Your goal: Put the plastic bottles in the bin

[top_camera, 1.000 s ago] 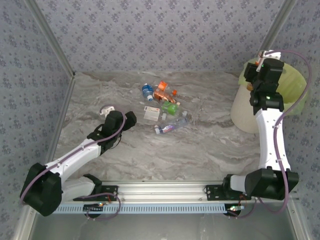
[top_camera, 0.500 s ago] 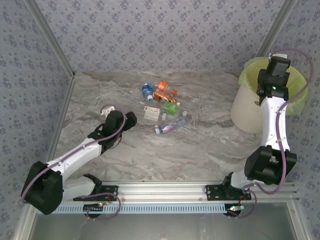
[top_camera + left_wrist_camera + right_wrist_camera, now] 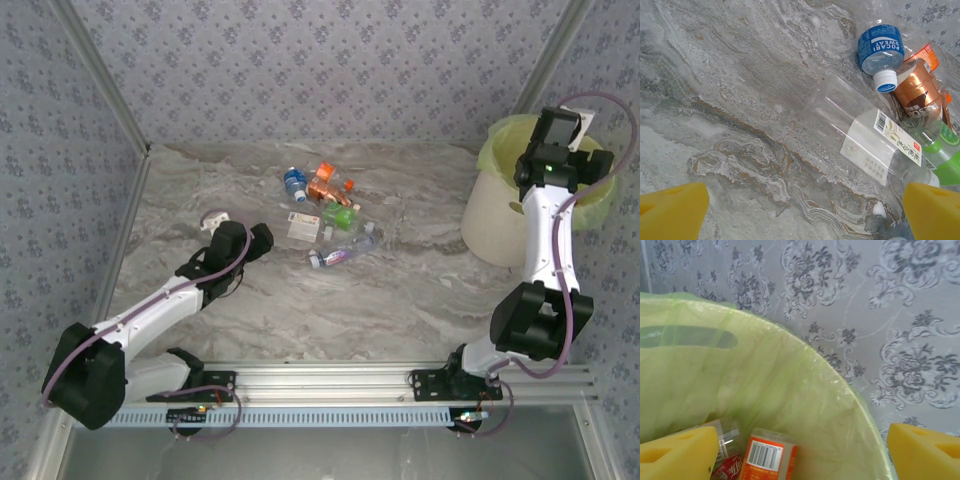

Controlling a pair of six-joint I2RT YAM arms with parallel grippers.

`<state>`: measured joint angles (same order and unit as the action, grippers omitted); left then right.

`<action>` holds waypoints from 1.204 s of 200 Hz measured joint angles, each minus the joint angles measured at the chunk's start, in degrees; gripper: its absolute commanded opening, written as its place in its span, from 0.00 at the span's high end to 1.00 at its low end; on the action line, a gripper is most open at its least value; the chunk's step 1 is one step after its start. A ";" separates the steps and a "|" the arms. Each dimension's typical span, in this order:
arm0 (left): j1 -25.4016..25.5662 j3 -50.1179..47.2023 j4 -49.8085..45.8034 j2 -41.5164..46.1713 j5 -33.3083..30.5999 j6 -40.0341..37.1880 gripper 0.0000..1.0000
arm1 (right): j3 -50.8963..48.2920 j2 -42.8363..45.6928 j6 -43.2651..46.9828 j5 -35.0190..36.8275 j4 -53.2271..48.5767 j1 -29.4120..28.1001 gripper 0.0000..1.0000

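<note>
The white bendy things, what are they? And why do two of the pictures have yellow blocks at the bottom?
They are two robot arms, bolted to the near edge of a marbled table. One picture looks down from above. The other two come from little cameras on the wrists, so the yellow blocks are each arm's own fingers, its grabbing tool. The left tool is open beside a pile of plastic bottles lying on the table. Nearest are a clear bottle with a white label and a blue-labelled bottle. The right tool is above the green-lined bin, open and holding nothing. Inside the bin lies an orange-labelled bottle.
</note>
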<state>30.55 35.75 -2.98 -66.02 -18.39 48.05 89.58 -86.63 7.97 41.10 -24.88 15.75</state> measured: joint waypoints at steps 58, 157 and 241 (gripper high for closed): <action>-0.20 0.13 -0.04 -0.13 0.57 0.02 0.00 | 0.79 2.43 -3.74 -5.60 -2.38 -3.58 0.00; -0.98 4.85 -1.95 -4.76 4.09 -0.57 0.00 | -2.40 5.73 10.29 -43.43 -4.61 -22.99 0.00; -2.16 4.42 -5.18 -1.40 3.34 0.07 0.01 | -7.43 -9.38 41.29 -63.78 -14.86 -35.65 0.00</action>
<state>28.38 40.16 -8.16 -67.42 -15.05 48.12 82.15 -96.01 49.25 -22.68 -39.75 -19.90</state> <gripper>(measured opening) 0.994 0.999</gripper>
